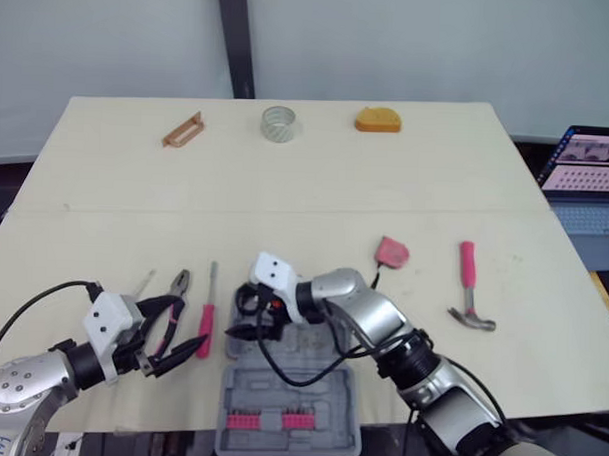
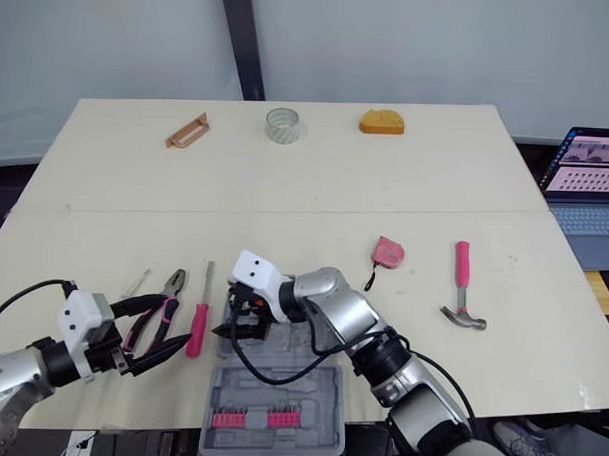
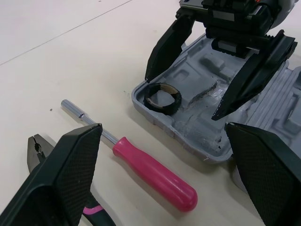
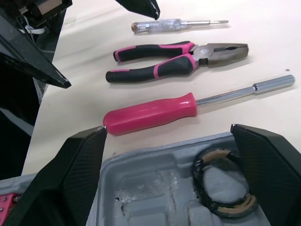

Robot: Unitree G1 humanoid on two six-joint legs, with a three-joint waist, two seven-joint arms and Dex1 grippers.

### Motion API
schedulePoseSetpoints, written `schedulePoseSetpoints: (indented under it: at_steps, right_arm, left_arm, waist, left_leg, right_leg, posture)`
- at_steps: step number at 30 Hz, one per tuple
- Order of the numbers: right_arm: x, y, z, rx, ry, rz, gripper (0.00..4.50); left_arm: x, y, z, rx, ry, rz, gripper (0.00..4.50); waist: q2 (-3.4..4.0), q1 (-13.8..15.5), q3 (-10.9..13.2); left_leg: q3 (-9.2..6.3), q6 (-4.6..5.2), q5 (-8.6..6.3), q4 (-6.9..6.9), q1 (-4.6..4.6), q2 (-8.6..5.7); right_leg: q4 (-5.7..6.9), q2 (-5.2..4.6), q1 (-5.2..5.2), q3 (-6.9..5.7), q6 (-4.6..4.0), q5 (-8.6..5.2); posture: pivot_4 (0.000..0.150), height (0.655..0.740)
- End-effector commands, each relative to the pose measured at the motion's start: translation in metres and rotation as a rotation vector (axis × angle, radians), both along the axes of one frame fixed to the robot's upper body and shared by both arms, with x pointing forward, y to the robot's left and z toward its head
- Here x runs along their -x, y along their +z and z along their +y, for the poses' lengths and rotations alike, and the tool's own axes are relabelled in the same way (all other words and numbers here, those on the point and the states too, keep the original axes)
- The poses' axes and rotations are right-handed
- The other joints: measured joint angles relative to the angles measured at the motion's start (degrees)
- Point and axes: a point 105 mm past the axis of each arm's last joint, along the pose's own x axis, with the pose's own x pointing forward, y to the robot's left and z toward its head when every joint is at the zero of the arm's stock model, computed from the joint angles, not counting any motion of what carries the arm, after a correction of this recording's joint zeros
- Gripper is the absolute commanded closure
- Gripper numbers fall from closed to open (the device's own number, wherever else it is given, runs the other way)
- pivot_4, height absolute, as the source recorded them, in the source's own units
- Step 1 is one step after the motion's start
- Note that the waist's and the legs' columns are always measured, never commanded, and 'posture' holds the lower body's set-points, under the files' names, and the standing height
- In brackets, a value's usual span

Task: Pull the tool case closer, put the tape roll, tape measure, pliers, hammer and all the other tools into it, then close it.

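The grey tool case [image 1: 323, 421] lies open at the table's near edge. A black tape roll [image 3: 162, 98] lies in its far left corner. My right gripper [image 1: 251, 316] hovers open just over that corner, with the roll [image 4: 223, 181] below its fingers and free of them. The pink screwdriver [image 1: 207, 323] and the pink-and-black pliers [image 1: 172, 308] lie left of the case. My left gripper [image 3: 162, 129] is open, above the pliers' handles. A pink tape measure [image 1: 391, 253] and the pink-handled hammer [image 1: 469, 294] lie to the right.
A thin clear-handled screwdriver [image 1: 143, 280] lies left of the pliers. At the far edge sit a clear tape roll [image 1: 278, 122], an orange object [image 1: 377, 119] and a brown handle-shaped piece [image 1: 184, 130]. A laptop [image 1: 587, 163] stands off the table's right side.
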Motion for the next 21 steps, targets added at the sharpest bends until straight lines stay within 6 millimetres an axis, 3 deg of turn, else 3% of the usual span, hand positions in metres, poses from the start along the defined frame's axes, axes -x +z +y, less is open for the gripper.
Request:
schedulePoseSetpoints:
  at_steps: [1, 3, 10, 14, 15, 21]
  right_arm:
    - [-0.007, 0.005, 0.002, -0.056, -0.030, -0.040, 1.40]
    - [-0.012, 0.003, 0.003, -0.069, -0.053, -0.043, 2.34]
    - [-0.015, -0.004, 0.006, -0.079, -0.051, -0.080, 2.34]
    - [-0.018, -0.006, 0.006, -0.081, -0.066, -0.078, 3.65]
    - [-0.018, -0.006, 0.006, -0.081, -0.066, -0.080, 3.80]
    - [-0.020, -0.008, 0.006, -0.082, -0.076, -0.081, 3.80]
  left_arm:
    - [-0.001, 0.005, -0.001, -0.025, -0.012, -0.029, 0.00]
    - [-0.002, 0.005, 0.000, -0.026, -0.012, -0.031, 0.00]
    - [-0.003, 0.005, 0.000, -0.028, -0.013, -0.037, 0.00]
    - [-0.003, 0.005, 0.000, -0.029, -0.013, -0.038, 0.00]
    - [-0.003, 0.005, 0.000, -0.030, -0.013, -0.037, 0.00]
    - [-0.003, 0.004, -0.001, -0.029, -0.014, -0.034, 0.00]
  waist:
    - [0.00, -0.05, 0.00]
    - [0.00, -0.10, 0.00]
    - [0.00, -0.11, 0.00]
    - [0.01, -0.15, 0.00]
    - [0.01, -0.15, 0.00]
    - [0.01, -0.13, 0.01]
  left_leg:
    - [0.01, 0.00, 0.00, 0.00, 0.00, 0.00]
    - [0.01, 0.00, 0.00, -0.01, 0.01, 0.00]
    - [0.01, 0.00, 0.00, -0.02, 0.01, 0.00]
    - [0.01, 0.00, 0.00, -0.02, 0.01, 0.01]
    - [0.01, 0.00, 0.00, -0.02, 0.01, 0.01]
    - [0.01, 0.00, 0.00, -0.02, 0.01, 0.01]
  right_leg:
    - [0.00, 0.00, 0.00, 0.00, 0.00, 0.00]
    - [0.00, 0.00, 0.00, 0.00, 0.00, 0.00]
    - [0.00, 0.01, -0.01, 0.00, 0.00, 0.00]
    - [0.00, 0.01, -0.01, 0.00, 0.00, 0.00]
    - [0.00, 0.01, -0.01, 0.00, 0.00, 0.00]
    - [0.00, 0.01, -0.01, 0.00, 0.00, 0.00]
  posture:
    - [0.150, 0.7400]
    - [0.150, 0.7400]
    - [0.150, 0.7400]
    - [0.150, 0.7400]
    - [0.150, 0.7400]
    - [0.150, 0.7400]
